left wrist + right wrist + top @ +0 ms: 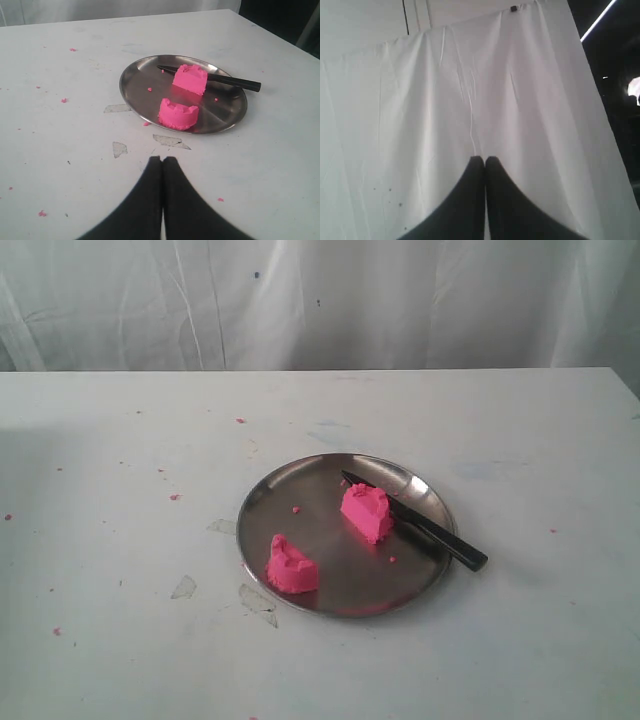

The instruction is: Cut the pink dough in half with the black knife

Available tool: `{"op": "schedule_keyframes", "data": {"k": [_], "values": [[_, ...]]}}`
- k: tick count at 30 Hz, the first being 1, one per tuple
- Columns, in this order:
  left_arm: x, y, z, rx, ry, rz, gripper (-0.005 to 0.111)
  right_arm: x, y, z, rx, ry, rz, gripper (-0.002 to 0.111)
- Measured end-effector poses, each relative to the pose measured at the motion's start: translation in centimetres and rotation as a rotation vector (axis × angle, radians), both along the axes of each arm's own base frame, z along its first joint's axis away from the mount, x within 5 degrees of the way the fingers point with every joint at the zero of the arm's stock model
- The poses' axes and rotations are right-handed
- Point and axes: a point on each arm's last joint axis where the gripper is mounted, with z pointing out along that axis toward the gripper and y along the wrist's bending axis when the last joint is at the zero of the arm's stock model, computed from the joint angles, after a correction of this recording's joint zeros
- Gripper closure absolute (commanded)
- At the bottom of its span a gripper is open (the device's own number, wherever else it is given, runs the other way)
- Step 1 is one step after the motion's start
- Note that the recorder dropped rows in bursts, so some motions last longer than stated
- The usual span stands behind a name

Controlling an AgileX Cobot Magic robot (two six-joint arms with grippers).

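Pink dough (330, 538) already in two wedges, well apart on the round steel plate (300, 490) at frame centre; black knife (420, 524) across the plate's right rim, touching the upper wedge. Left tool (162, 159) clenched and empty over the tabletop (60, 150); right tool (484, 159) clenched, empty, facing the white curtain (470, 90). Cutting step apparently done; next move likely no more than staying clear.

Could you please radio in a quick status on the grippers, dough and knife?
Left gripper shut, empty; right gripper shut, empty. Bright pink dough in two halves on round steel plate. Slim black knife on plate, nothing obstructing.
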Motion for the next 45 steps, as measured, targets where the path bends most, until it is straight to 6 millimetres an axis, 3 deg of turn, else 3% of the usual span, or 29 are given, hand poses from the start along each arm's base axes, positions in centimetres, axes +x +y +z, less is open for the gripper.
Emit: {"op": "schedule_keyframes", "data": {"k": [2, 4, 5, 8, 13, 23, 41, 45], "values": [[0.0, 0.0, 0.0, 0.0, 0.0, 0.0, 0.107, -0.6, 0.0, -0.6, -0.037, -0.015, -0.021, 0.108], [0.0, 0.0, 0.0, 0.0, 0.0, 0.0, 0.107, 0.5, 0.1, -3.4, -0.058, 0.074, -0.034, 0.108], [0.0, 0.0, 0.0, 0.0, 0.0, 0.0, 0.107, 1.7, 0.2, -6.5, -0.068, 0.184, -0.033, 0.108], [0.0, 0.0, 0.0, 0.0, 0.0, 0.0, 0.107, 3.6, 0.1, -11.0, -0.044, 0.332, -0.041, 0.108], [0.0, 0.0, 0.0, 0.0, 0.0, 0.0, 0.107, 5.0, -0.5, -16.6, -0.105, 0.456, -0.126, 0.108], [0.0, 0.0, 0.0, 0.0, 0.0, 0.0, 0.107, 4.8, -0.7, -19.5, -0.148, 0.739, -0.135, 0.108], [0.0, 0.0, 0.0, 0.0, 0.0, 0.0, 0.107, 4.7, -0.7, -19.9, -0.156, 0.779, -0.134, 0.108], [0.1, 0.3, -0.2, 0.075, -0.011, 0.021, 0.107, 4.7, -0.7, -19.9, -0.158, 0.779, -0.134, 0.108]]}}
